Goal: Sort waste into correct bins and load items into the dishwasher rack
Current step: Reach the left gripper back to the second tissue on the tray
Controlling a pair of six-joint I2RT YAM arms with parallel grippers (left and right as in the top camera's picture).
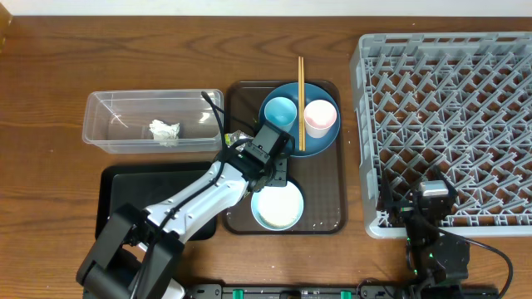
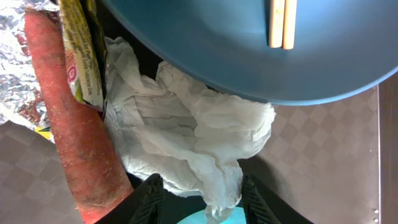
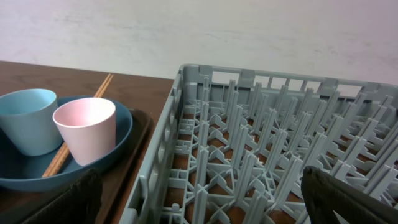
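Step in hand: waste sorting, picking a napkin off the brown tray (image 1: 324,218) at mid-surface.

The left fingers (image 2: 148,200) stand on either side of the lower end of the crumpled white napkin (image 2: 186,134), part-spread. 1 looks to touch the paper; cannot tell whether the pinch is made. The napkin lies on the tray, partly hidden under the rim of the blue plate (image 2: 249,56). The carrot piece (image 2: 74,143) and foil wrapper (image 2: 15,62) lie against its other side.

The right fingers (image 3: 74,199) are spread wide with nothing between them, at the front edge of the dishwasher rack (image 1: 449,108), which sits at the right edge of the surface.

The clear tub (image 1: 108,124), toward the left edge, holds 1 second napkin (image 1: 164,130).

Next move, my judgement:
- Get a firm pinch on the paper.
- Lift so it slips from under the plate without dragging the carrot or wrapper.
- Carry it to the tub.

No dish is in the rack yet.
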